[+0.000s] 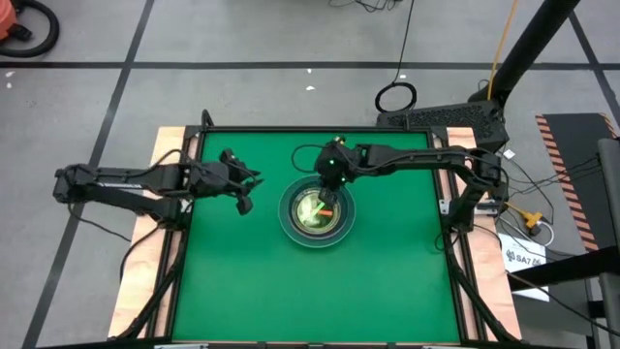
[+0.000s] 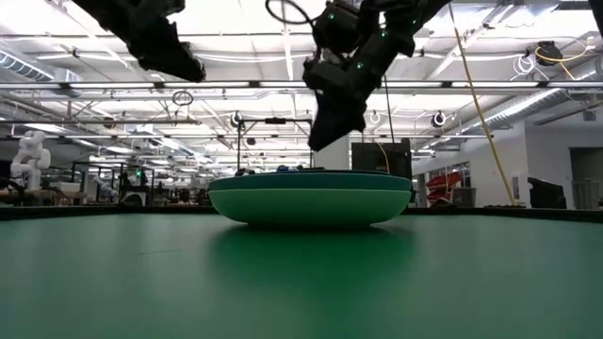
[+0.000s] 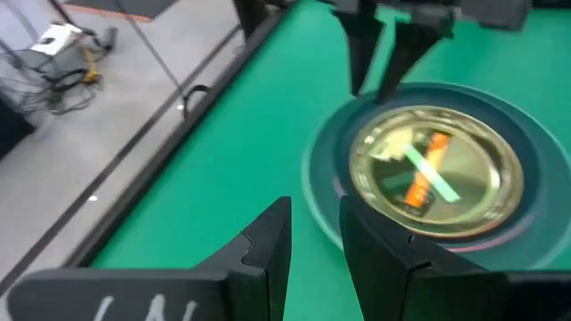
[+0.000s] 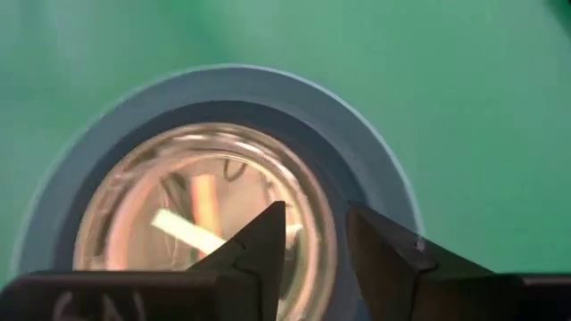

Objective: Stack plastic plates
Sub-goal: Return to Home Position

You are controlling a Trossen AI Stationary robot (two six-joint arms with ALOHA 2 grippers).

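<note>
The plates sit in one stack (image 1: 317, 210) at the middle of the green mat. A dark teal rim lies over a light green plate (image 2: 309, 209). A small translucent amber plate (image 3: 437, 169) with orange and green stick marks lies on top, and a pink edge shows under it. My right gripper (image 1: 329, 177) hovers above the stack's far edge (image 2: 325, 132), open and holding nothing, with its fingers pointing down over the amber plate (image 4: 205, 196). My left gripper (image 1: 244, 194) is raised to the left of the stack (image 3: 314, 232), open with a narrow gap and holding nothing.
The green mat (image 1: 242, 281) stretches bare around the stack on all sides. A dark frame rail (image 1: 184, 242) and wooden table edges (image 1: 145, 281) border it. Cables and a stand (image 1: 484, 116) lie beyond the far right corner.
</note>
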